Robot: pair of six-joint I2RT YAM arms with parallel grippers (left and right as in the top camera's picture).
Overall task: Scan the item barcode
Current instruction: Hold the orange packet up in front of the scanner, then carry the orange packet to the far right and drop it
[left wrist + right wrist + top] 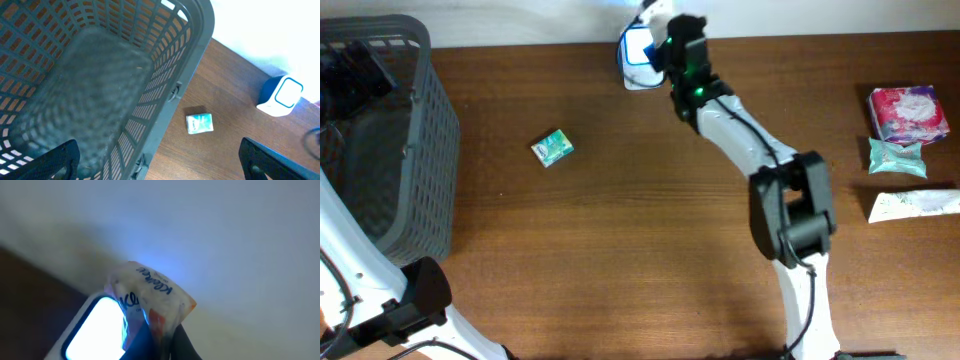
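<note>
My right gripper [167, 349] is shut on a crinkled white Kleenex tissue packet [150, 287] with an orange patch. It holds the packet right beside the lit window of the white-and-blue barcode scanner [97, 330]. From overhead, the right gripper [672, 48] reaches to the scanner [636, 52] at the table's far edge, and the packet is hard to make out there. My left gripper [160, 167] hangs open over the rim of the grey basket [175, 75], nothing between its dark fingers [55, 160].
A small green packet [553, 148] lies on the wood between the grey basket [425, 150] and the scanner. At the right edge lie a pink packet [908, 112], a teal packet [896, 157] and a white pouch [915, 203].
</note>
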